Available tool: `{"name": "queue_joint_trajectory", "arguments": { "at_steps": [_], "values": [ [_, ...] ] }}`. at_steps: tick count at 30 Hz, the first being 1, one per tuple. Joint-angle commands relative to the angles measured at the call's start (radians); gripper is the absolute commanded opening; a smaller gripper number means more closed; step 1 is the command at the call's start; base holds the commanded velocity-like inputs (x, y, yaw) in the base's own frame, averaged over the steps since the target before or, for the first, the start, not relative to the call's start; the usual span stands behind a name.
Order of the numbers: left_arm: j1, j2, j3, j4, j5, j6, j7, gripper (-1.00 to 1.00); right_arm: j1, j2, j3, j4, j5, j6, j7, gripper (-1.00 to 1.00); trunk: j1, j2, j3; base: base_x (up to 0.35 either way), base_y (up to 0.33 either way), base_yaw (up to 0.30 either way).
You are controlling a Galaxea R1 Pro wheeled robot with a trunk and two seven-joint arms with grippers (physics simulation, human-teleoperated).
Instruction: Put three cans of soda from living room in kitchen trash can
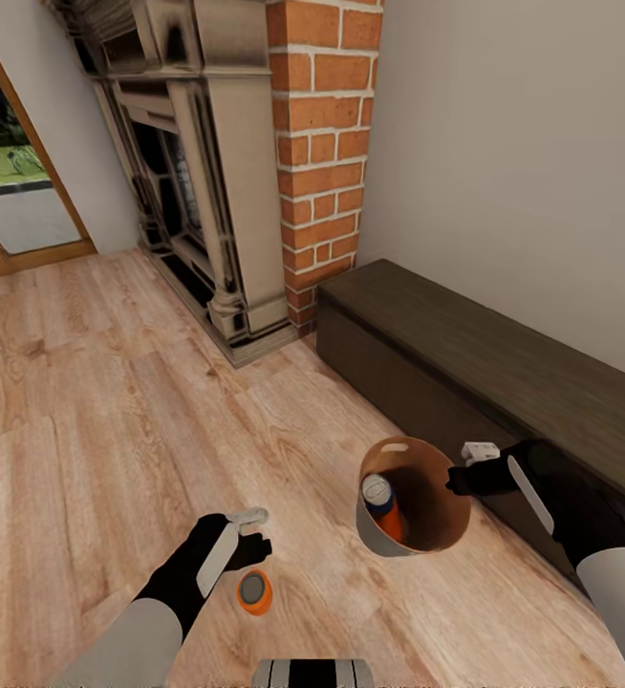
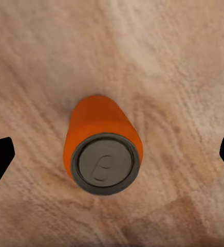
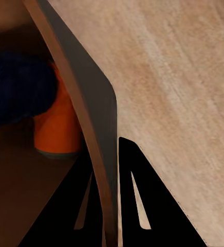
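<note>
Head view: your right hand [image 1: 458, 478] grips the tash can [image 1: 414, 499] by its rim, beside the dark bench [image 1: 504, 373]
Its fingers are closed on the wall, one inside, one outside; a blue can [image 1: 377, 495] and an orange can [image 1: 394, 525] lie within. Your left hand [image 1: 255, 547], fingers spread wide and empty, hangs over the third orange can [image 2: 101, 149], upright on the wood floor [image 1: 83, 430] near the tash can

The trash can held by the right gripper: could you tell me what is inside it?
Inside the trash can lie a dark blue can and an orange can; the blue one covers most of the orange.
</note>
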Motion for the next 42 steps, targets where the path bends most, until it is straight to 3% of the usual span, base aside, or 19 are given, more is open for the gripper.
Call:
{"name": "queue_joint_trajectory", "arguments": {
  "at_steps": [1, 20, 27, 36, 42],
  "values": [
    [-0.001, 0.0, 0.0, 0.0, 0.0, 0.0, 0.0, 1.0, 0.0, 0.001, 0.0, -0.004, -0.013, 0.003, 0.007, -1.0, 0.0, 0.0, -0.004, 0.0, 0.0, 0.0],
    [-0.028, 0.0, -0.001, 0.0, -0.003, 0.003, 0.017, 1.0, 0.014, -0.006, 0.013, -0.076, -0.014, 0.003, 0.008, -1.0, 0.009, -0.005, -0.077, 0.0, 0.0, 0.0],
    [-0.045, -0.004, -0.057, -0.005, 0.002, 0.007, 0.018, 1.0, 0.016, -0.005, 0.013, -0.085, -0.014, 0.003, 0.007, -1.0, 0.012, -0.006, -0.104, 0.0, 0.0, 0.0],
    [-0.047, -0.003, -0.069, -0.005, 0.007, 0.008, 0.017, 1.0, 0.014, -0.009, 0.011, -0.099, -0.015, 0.003, 0.008, -1.0, 0.013, -0.007, -0.112, 0.0, 0.0, 0.0],
    [-0.047, -0.003, -0.069, 0.0, 0.008, 0.006, 0.017, 1.0, 0.017, -0.012, 0.008, -0.151, -0.02, 0.003, 0.085, -1.0, 0.016, -0.008, -0.135, 0.0, 0.0, 0.0]
  ]
}}
